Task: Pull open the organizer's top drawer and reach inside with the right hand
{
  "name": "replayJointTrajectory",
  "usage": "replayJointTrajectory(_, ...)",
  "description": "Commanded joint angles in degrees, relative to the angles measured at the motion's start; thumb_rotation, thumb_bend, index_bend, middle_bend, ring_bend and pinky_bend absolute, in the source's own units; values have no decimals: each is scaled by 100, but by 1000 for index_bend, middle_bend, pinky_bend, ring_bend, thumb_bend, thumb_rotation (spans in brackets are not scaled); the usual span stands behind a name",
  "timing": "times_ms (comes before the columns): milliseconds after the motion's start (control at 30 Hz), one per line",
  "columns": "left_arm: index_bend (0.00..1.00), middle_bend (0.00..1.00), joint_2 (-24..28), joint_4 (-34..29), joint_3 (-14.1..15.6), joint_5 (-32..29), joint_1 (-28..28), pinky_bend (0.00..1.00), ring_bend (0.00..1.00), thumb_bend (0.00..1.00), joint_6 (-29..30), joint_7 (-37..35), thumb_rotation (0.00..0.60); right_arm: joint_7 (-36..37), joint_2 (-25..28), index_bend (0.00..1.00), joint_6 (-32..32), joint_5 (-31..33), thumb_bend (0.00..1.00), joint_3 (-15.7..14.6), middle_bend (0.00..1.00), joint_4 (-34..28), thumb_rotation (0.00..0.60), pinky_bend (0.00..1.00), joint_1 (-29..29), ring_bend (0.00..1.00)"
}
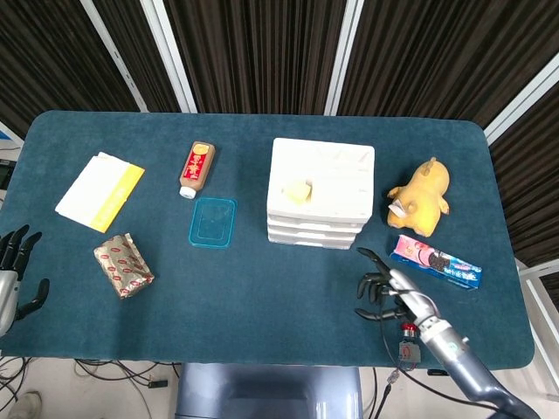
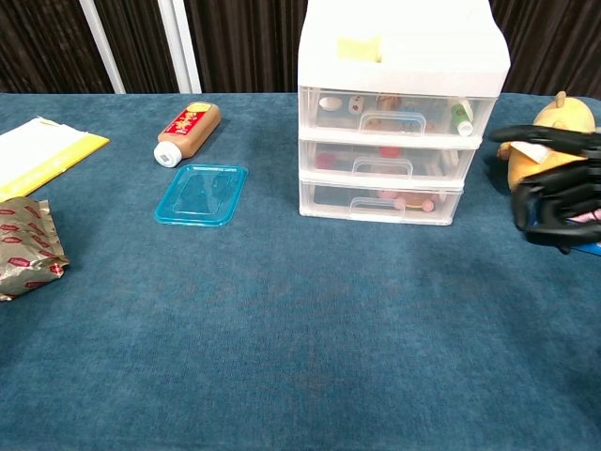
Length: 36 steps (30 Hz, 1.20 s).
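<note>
The white three-drawer organizer (image 1: 320, 193) (image 2: 399, 103) stands at the middle of the table with all drawers closed. Its clear top drawer (image 2: 396, 115) holds small items behind a curved handle. My right hand (image 1: 390, 292) (image 2: 554, 186) hovers in front of and to the right of the organizer, fingers spread toward it, holding nothing and apart from the drawers. My left hand (image 1: 14, 272) rests open at the table's left edge, seen only in the head view.
A yellow plush toy (image 1: 421, 194) and a blue cookie pack (image 1: 435, 262) lie right of the organizer. A blue lid (image 1: 213, 222), a brown bottle (image 1: 196, 168), a foil snack bag (image 1: 123, 264) and a white-yellow packet (image 1: 100, 190) lie to its left. A red-topped device (image 1: 409, 342) sits at the front edge.
</note>
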Motion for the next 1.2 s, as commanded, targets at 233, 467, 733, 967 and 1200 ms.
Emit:
replayJointTrajectory(233, 96, 28, -12, 21, -14, -48, -8, 0, 0, 417, -26, -1, 600, 125, -529, 0, -516, 499, 382, 273, 743, 293, 600, 842, 435, 815)
replayJointTrajectory(467, 96, 28, -26, 52, -26, -83, -23, 0, 0, 417, -59, -19, 600, 167, -868, 0, -623, 722, 518, 437, 758, 450, 600, 842, 620, 822)
replayJointTrajectory(733, 96, 28, -23, 89, -34, -109, -31, 0, 0, 417, -83, -79, 600, 111, -1178, 0, -731, 909, 545, 597, 760, 621, 600, 843, 823, 823)
replayJointTrajectory(967, 96, 28, -11, 86, -29, -102, -27, 0, 0, 417, -82, -108, 600, 87, -1390, 0, -739, 1036, 546, 714, 760, 677, 600, 851, 929, 824)
replayJointTrajectory(1200, 96, 28, -4, 87, -32, -115, -24, 0, 0, 417, -80, -121, 600, 4, -1518, 0, -750, 1123, 546, 798, 761, 710, 600, 851, 1019, 824)
